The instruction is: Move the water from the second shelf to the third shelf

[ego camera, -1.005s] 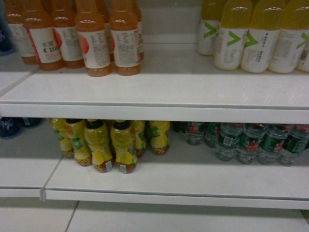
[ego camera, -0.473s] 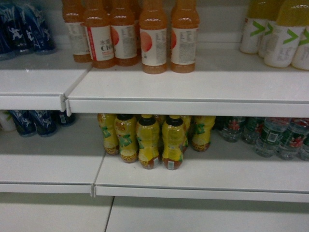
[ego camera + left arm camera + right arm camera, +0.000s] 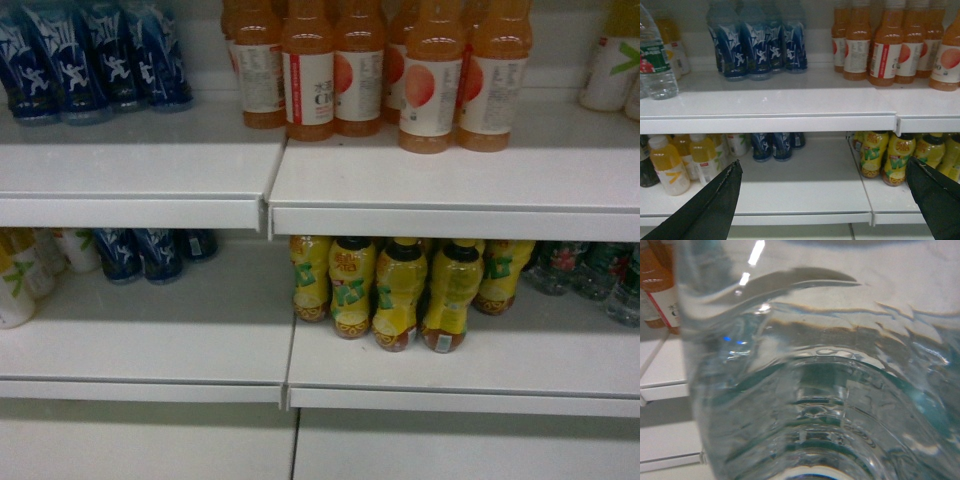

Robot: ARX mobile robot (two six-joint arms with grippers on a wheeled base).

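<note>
A clear ribbed water bottle [image 3: 820,390] fills the right wrist view, pressed close to the camera, with a green tint showing through it. It hides my right gripper's fingers, which appear shut on it. More water bottles [image 3: 590,268] with green labels stand on the lower shelf [image 3: 450,370] at the far right of the head view. Another water bottle [image 3: 654,55] stands at the left end of the upper shelf [image 3: 770,107] in the left wrist view. My left gripper [image 3: 823,165] is open and holds nothing, in front of the lower shelf. Neither gripper shows in the head view.
Orange drink bottles [image 3: 420,75] and blue-labelled bottles [image 3: 90,55] line the upper shelf. Yellow bottles [image 3: 400,290] crowd the lower shelf, with more blue-labelled bottles [image 3: 150,255] to their left. A seam [image 3: 270,205] splits the shelf boards.
The shelves have slid to the right across the head view. The water bottles went from centre-right to the far right edge, and the blue-labelled bottles came into view on the left.
</note>
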